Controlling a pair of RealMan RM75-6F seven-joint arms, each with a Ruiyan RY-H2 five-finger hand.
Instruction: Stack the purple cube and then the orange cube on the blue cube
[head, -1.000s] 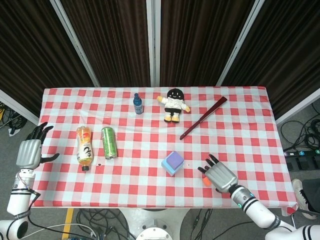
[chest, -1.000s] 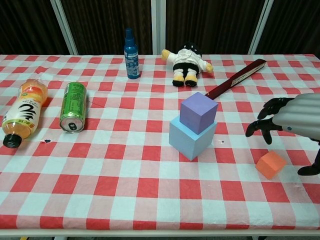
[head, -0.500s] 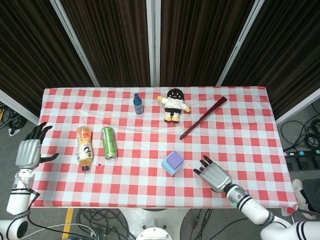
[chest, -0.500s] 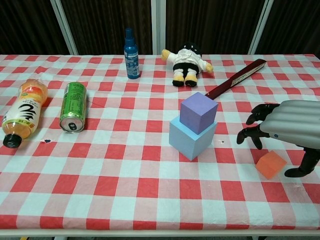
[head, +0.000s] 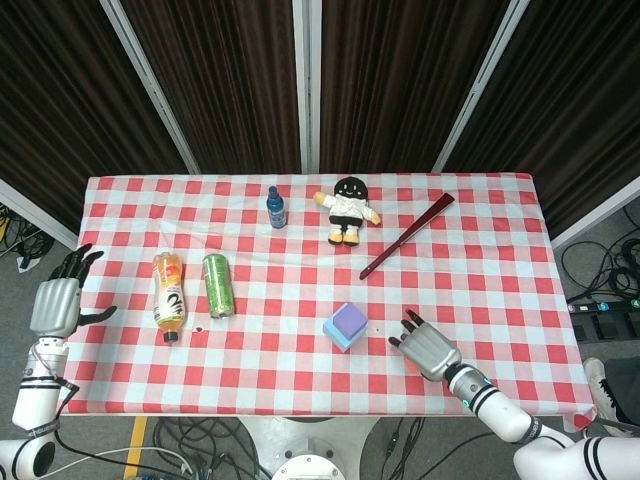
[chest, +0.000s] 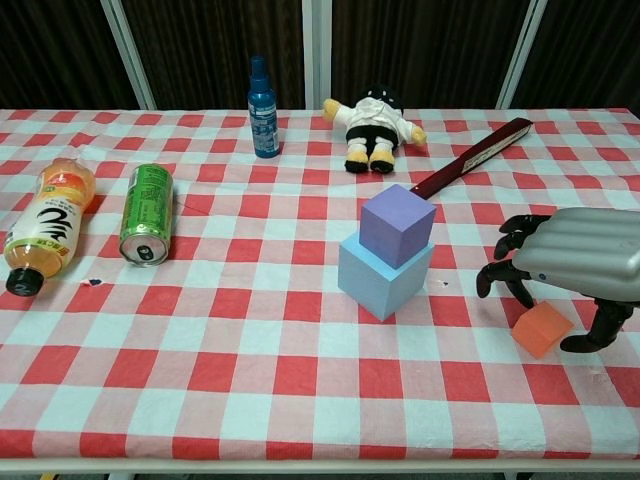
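The purple cube (chest: 397, 225) sits on top of the light blue cube (chest: 378, 275) near the table's middle; in the head view they show as purple cube (head: 350, 322) on blue cube (head: 336, 337). The orange cube (chest: 541, 328) lies on the cloth to their right. My right hand (chest: 570, 265) hovers just over it, fingers curled down on its left and thumb on its right, not visibly gripping. From the head view, the right hand (head: 428, 347) hides the orange cube almost wholly. My left hand (head: 55, 303) hangs open beyond the table's left edge.
On the red-checked table (chest: 300, 380) lie an orange drink bottle (chest: 45, 230) and a green can (chest: 147, 212) at the left. A blue spray bottle (chest: 263, 95) and a doll (chest: 375, 122) are at the back, and a dark red stick (chest: 475, 158) lies behind the cubes.
My right hand has sunk lower and settled over the orange cube, its thumb coming in beside the cube. The stacked cubes and my left hand have stayed put.
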